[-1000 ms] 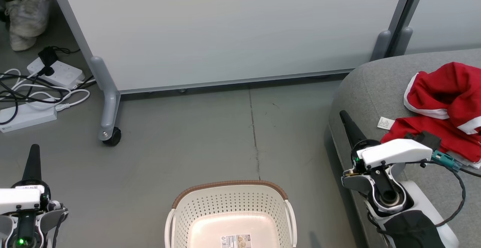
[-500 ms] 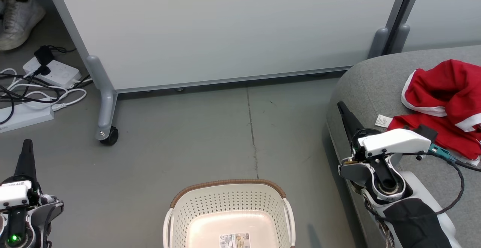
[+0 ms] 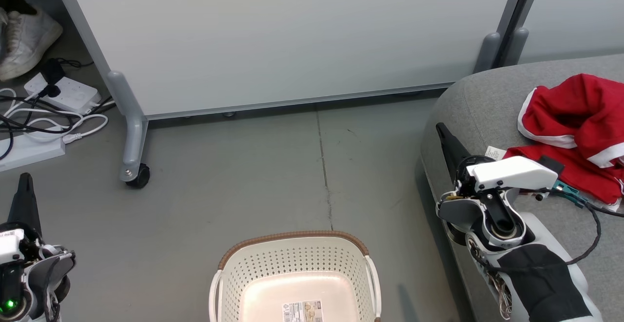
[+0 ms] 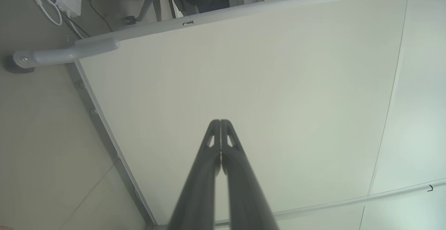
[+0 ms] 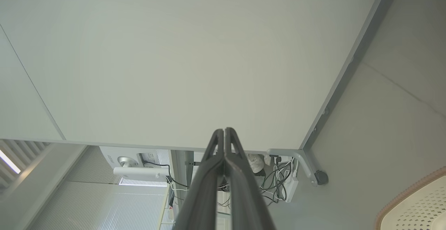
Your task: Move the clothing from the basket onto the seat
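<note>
At the bottom centre of the head view stands the basket [image 3: 273, 263], its bare cream bottom and paper label [image 3: 302, 311] showing under the brown rim. At the lower left the left gripper [image 3: 24, 185] points up the frame. In the left wrist view its two dark fingers [image 4: 209, 167] lie pressed together, holding nothing. At the lower right the right gripper [image 3: 446, 139] rises beside the near rounded corner of the seat [image 3: 477, 102]. In the right wrist view its fingers [image 5: 240, 174] also meet tip to tip on nothing. Beyond it, at the right edge, the clothing [image 3: 575, 131] lies crumpled on the grey seat, well apart from the basket, with a small white tag [image 3: 495, 153] at its left edge. Farther up, grey floor [image 3: 243, 166] runs to the white partition panel [image 3: 292, 34] on its caster [image 3: 139, 178]. Power strips [image 3: 63, 92] and a white shoe [image 3: 24, 44] sit at the upper left.
</note>
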Motion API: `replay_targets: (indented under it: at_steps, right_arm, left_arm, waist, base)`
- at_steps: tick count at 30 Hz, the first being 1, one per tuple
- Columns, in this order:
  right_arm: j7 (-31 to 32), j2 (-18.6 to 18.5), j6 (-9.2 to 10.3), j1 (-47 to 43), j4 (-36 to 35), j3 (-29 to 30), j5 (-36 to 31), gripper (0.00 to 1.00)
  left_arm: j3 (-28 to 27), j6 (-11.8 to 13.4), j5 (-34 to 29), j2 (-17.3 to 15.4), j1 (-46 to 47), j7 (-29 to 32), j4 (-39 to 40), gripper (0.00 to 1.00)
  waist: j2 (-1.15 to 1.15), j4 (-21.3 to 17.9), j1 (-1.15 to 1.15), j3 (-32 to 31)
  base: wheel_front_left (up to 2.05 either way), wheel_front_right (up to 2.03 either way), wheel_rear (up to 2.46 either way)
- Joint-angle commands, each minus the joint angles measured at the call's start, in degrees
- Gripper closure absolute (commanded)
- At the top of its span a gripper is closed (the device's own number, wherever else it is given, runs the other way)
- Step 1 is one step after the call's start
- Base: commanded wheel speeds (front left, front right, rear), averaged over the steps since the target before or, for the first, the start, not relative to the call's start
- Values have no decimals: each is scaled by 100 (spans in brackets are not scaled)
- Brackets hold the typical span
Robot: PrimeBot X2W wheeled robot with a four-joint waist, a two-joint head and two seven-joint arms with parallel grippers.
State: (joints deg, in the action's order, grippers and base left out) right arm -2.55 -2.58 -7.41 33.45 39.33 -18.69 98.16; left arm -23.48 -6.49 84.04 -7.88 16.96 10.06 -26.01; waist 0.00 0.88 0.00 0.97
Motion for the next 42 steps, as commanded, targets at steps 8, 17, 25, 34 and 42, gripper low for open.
replay_targets:
  at_steps: [8, 17, 25, 34, 42]
  right_arm:
    - [-22, -50, -14, 232, 157, -79, 418, 100]
    - [-24, -52, -14, 353, 257, -134, 688, 100]
    - [-24, -52, -14, 350, 257, -131, 687, 100]
    - [-24, -53, -14, 350, 257, -132, 688, 100]
    - [-23, -53, -14, 350, 257, -131, 687, 100]
  left_arm:
    - [-184, -80, 311, 34, 187, 106, -81, 100]
    - [-293, -123, 511, 59, 256, 179, -139, 100]
    - [-282, -123, 520, 52, 250, 172, -136, 100]
    - [-273, -123, 529, 47, 247, 166, -136, 100]
    - [-267, -123, 534, 44, 245, 162, -136, 100]
  waist:
    - [0, -27, 0, 21]
    - [0, -52, 0, 41]
    - [0, -52, 0, 41]
    - [0, -52, 0, 41]
    - [0, -52, 0, 41]
  base:
    - [0, 0, 0]
    - [0, 0, 0]
    - [0, 0, 0]
    - [0, 0, 0]
    - [0, 0, 0]
